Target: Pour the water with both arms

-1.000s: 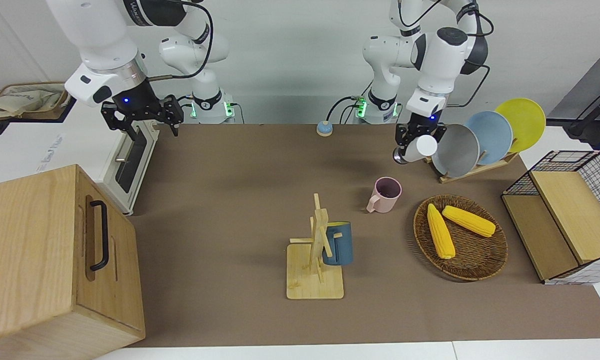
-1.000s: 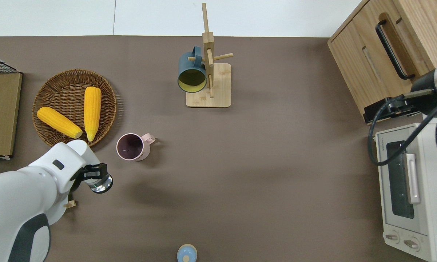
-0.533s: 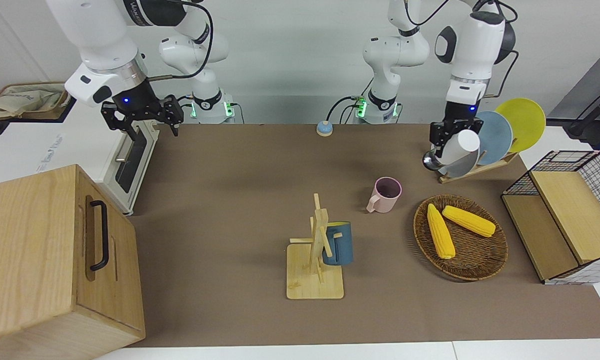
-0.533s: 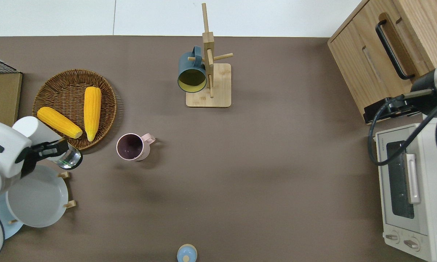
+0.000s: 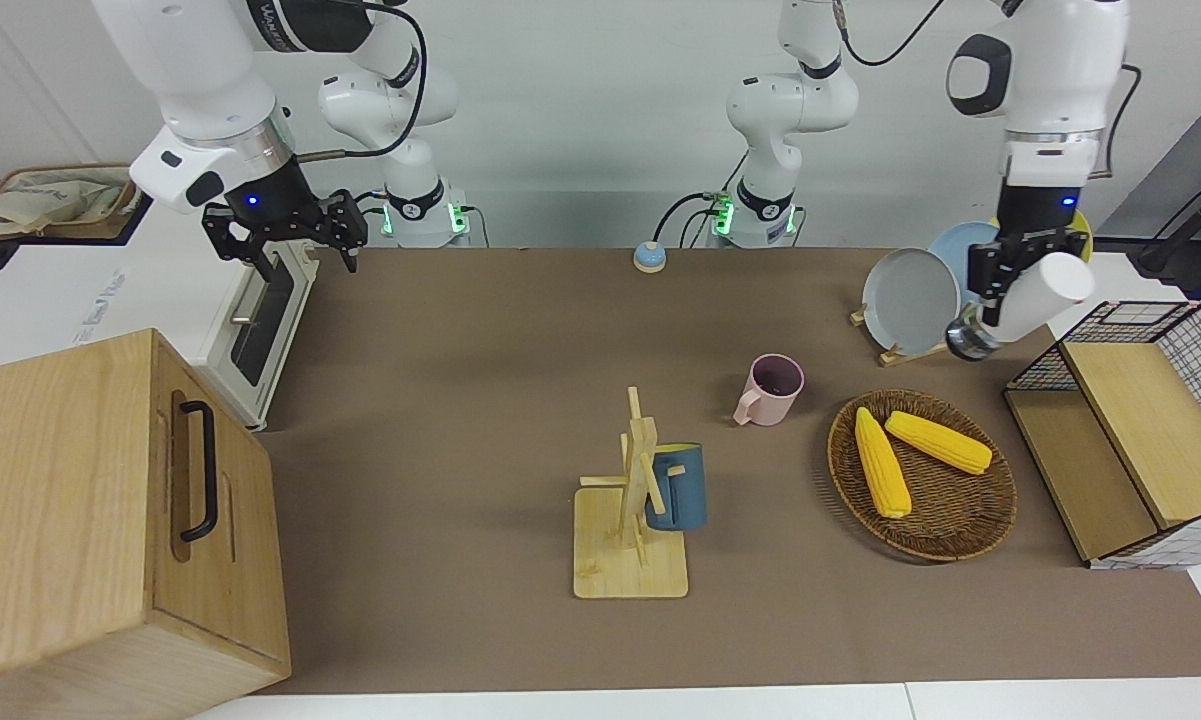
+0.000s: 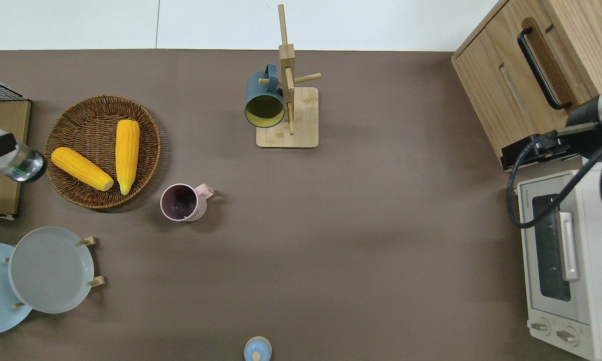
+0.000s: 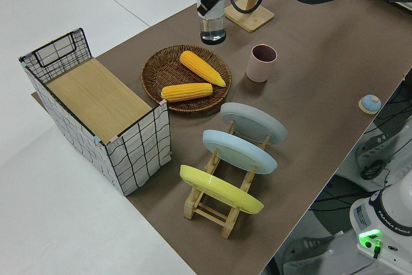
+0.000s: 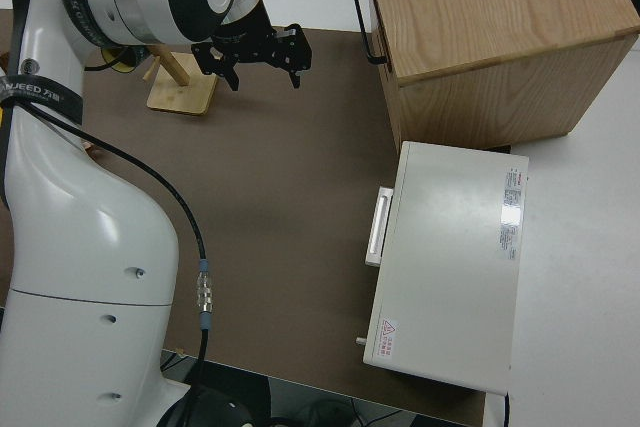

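The water bottle (image 5: 1018, 305), clamped in the left gripper (image 5: 1000, 290), is being carried away from the pink mug (image 5: 772, 388); pouring looks finished. The right gripper (image 5: 290, 228) is parked, fingers spread.

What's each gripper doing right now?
Left gripper: shut on the bottle.
Right gripper: open, holding nothing, parked.

Bare mat (image 6: 361, 225) between pink mug (image 6: 180, 202) and toaster oven (image 6: 561, 260).
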Action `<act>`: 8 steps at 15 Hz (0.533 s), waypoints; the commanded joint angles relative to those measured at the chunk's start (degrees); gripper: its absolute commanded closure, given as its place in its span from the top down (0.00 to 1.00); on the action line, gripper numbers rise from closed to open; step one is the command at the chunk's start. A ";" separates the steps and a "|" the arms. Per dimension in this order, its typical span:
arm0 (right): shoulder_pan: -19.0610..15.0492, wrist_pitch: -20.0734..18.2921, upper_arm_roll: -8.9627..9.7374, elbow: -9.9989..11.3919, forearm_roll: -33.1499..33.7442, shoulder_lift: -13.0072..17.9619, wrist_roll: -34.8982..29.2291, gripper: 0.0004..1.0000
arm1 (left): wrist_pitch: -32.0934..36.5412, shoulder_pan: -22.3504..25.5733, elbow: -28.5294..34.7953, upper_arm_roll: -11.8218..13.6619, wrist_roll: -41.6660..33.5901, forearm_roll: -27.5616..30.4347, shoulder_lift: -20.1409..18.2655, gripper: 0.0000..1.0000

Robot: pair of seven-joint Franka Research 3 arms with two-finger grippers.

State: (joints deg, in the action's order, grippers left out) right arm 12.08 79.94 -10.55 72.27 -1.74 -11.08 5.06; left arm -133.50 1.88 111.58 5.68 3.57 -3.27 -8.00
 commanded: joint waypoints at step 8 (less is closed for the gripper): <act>-0.13 -0.14 0.01 1.55 -0.37 1.32 0.57 0.99 | 0.35 2.17 -18.40 12.50 -26.13 16.52 14.40 0.00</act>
State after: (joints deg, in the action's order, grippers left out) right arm 12.08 79.94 -10.55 72.27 -1.74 -11.08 5.06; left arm -133.48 3.75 100.51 14.75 -14.21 6.71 1.05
